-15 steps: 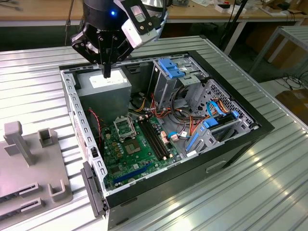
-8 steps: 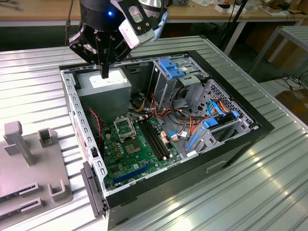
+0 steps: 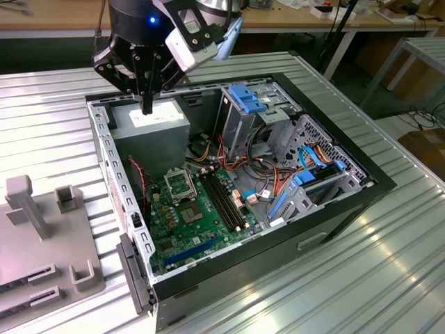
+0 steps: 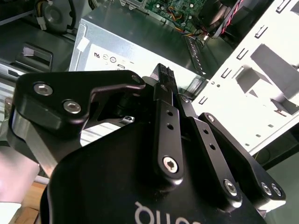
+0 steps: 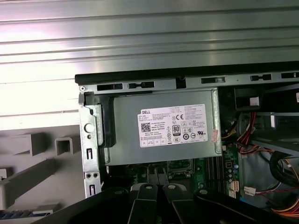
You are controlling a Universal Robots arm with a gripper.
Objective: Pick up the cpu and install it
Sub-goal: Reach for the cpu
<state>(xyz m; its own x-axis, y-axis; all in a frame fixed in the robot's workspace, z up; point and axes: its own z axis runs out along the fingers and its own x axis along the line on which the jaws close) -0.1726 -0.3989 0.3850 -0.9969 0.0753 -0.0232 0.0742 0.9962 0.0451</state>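
Note:
My gripper [image 3: 147,106] hangs over the open computer case, just above the grey power supply [image 3: 154,124] at the case's far corner. Its black fingers are pressed together and I see nothing between them; both wrist views show the same shut tips [image 4: 163,74] [image 5: 157,176]. The cpu is out of view. The square metal socket frame [image 3: 179,185] lies on the green motherboard, below and nearer than the gripper in the exterior view, and it also peeks out past the power supply's [image 5: 163,126] edge as the socket [image 5: 180,165].
The case's metal wall [image 3: 104,149] rises at the exterior view's left. A drive cage with blue clips [image 3: 250,104] and bundled cables fill the right half. Black memory slots [image 3: 226,202] run beside the socket. A grey fixture [image 3: 42,236] stands on the ribbed table outside.

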